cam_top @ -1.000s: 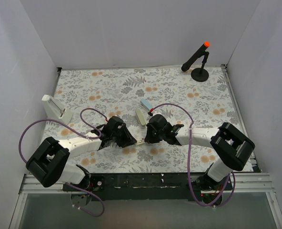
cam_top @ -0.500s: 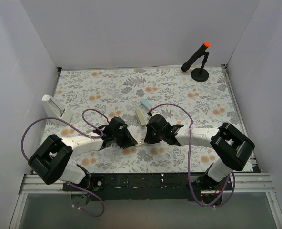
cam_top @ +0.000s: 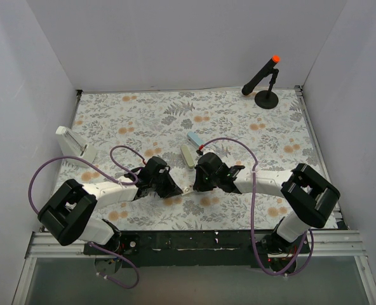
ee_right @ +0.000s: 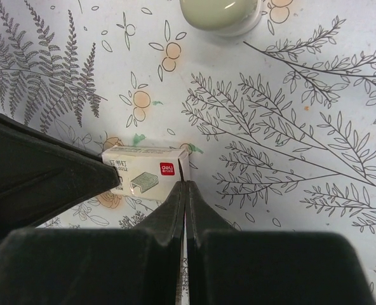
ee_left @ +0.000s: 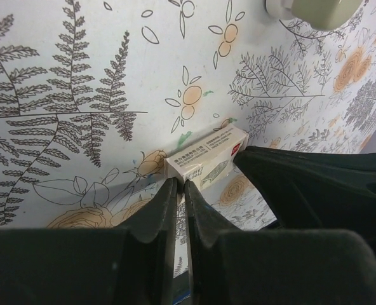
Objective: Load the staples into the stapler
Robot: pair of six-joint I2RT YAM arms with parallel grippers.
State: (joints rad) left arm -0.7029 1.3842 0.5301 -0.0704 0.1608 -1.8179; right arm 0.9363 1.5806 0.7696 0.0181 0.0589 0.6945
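Barely begun: the staple box (ee_left: 207,155) lies seemingly unopened on the tabletop (cam_top: 239,121) between my left claw (ee_left: 180,184) and right claw (ee_right: 185,185), both pressed together at its ends, perhaps nipping cardboard. No staples out yet.

White walls (cam_top: 175,38) — floral tablecloth (cam_top: 239,121).

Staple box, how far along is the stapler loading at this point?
Done: nothing visible. The staple box looks closed, with no staples out. In hand: the left gripper and right gripper meet at its opposite ends with their fingers nearly together; whether either grips it cannot be told. Left: open the box, take a row and load it. The beige stapler lies untouched beyond.
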